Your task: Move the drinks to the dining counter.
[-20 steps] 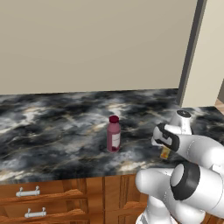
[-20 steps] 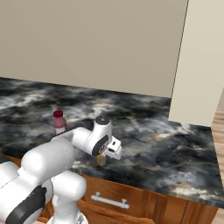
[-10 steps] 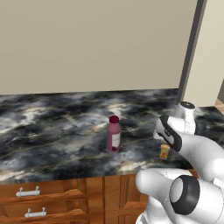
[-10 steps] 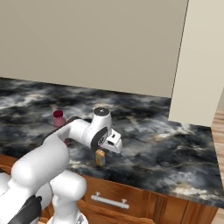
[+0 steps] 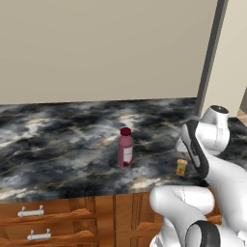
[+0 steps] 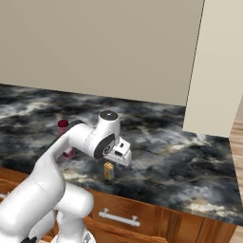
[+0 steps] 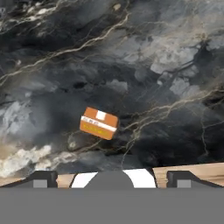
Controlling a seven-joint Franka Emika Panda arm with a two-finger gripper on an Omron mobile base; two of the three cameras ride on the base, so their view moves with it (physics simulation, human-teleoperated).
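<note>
Tool [image 7: 109, 177] risen off carton [image 7: 99, 123] | jaws apart | pointing down at counter [image 7: 144, 52]

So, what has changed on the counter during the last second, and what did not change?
The gripper has let go of the small orange drink carton and risen off it, jaws open. The carton now stands free near the front edge of the dining counter, with the hand above it. The maroon-pink bottle stayed upright in the same spot, and the base did not move.
</note>
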